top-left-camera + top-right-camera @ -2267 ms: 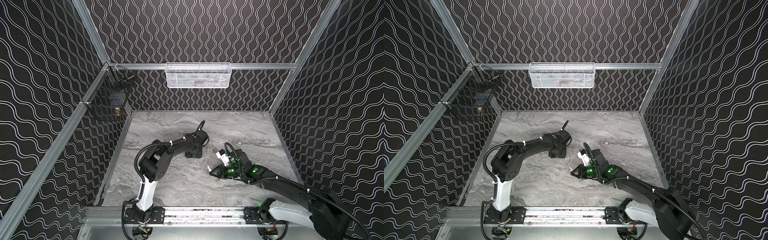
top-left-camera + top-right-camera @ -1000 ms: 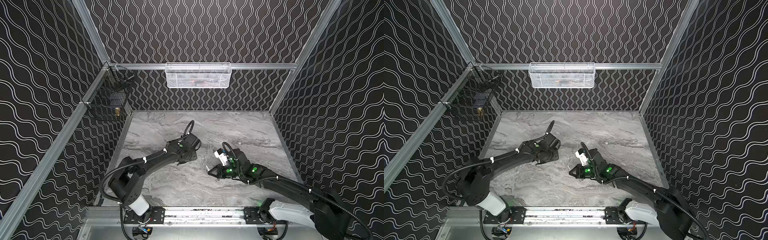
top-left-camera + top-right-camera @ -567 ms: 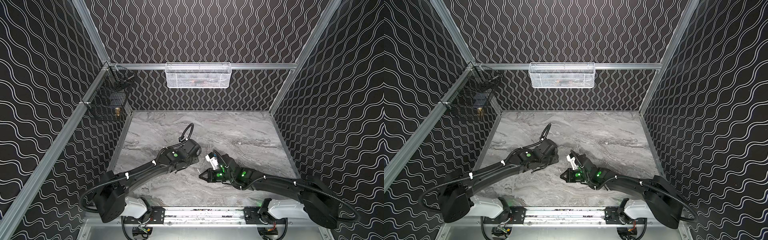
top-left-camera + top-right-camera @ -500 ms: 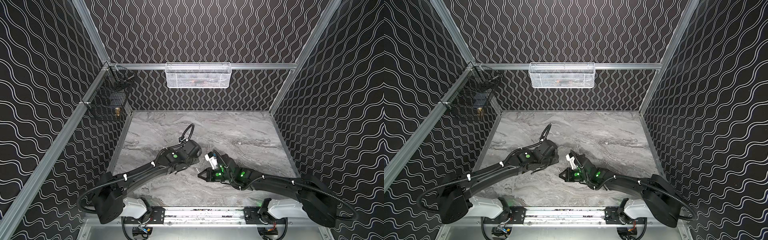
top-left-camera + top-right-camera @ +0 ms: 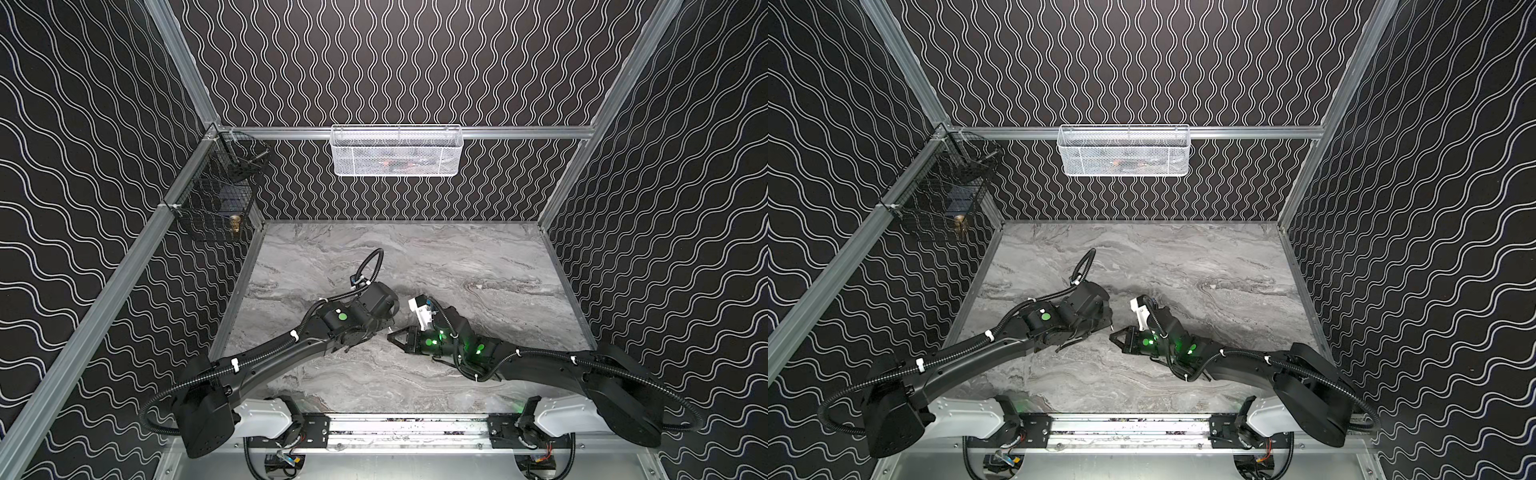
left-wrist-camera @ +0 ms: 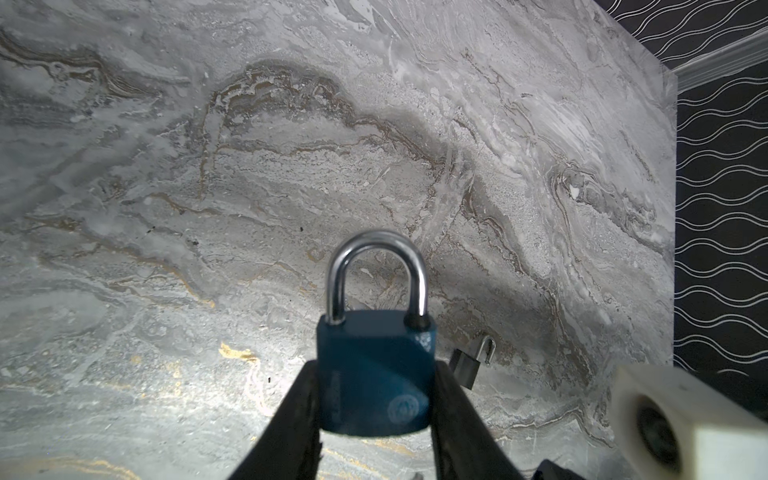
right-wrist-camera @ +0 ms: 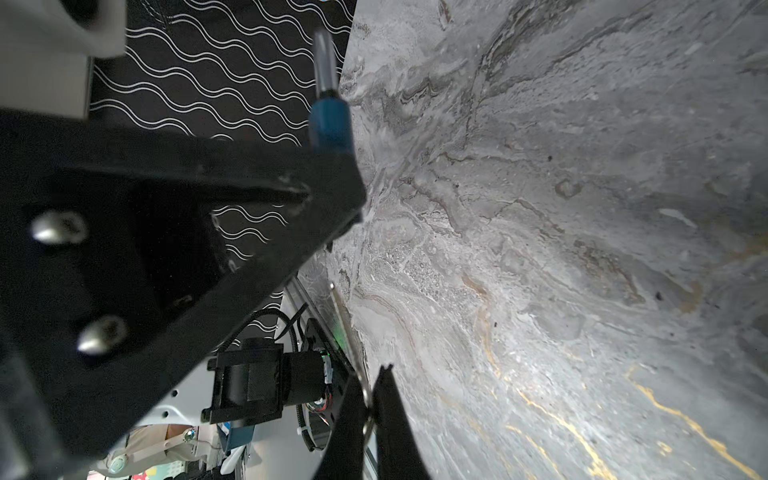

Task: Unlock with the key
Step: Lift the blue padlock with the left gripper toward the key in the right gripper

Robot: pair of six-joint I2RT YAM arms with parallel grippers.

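**Left gripper and right gripper now nearly tip to tip**

Left gripper is clamped on the body of the blue padlock, one finger on each narrow side, holding it clear of the tabletop. Right gripper is pinched fully shut, and a sliver of bright metal between its fingers is most likely the key, though too little shows to be sure.

Over the last couple of seconds the left gripper has risen well off the table and the right gripper has moved left toward it. In both top views the two tips, well apart before, now sit just beside each other without touching. The left grip has closed a little further on the padlock; the right has stayed shut.

I judge this as lock and key being brought together, with the fine alignment of key to keyway not yet done. The keyway itself is hidden in every view.

The padlock body is a smooth, rounded block with a blue coating, a small round stamp on its face and a chipped patch near one shoulder. Its shackle is a polished steel U with both legs seated, so it is still locked. From the right wrist view the lock appears edge-on and slim.

A smaller grey padlock lies on the table nearby. The tabletop is matte grey marble patterning with brown and gold veins.
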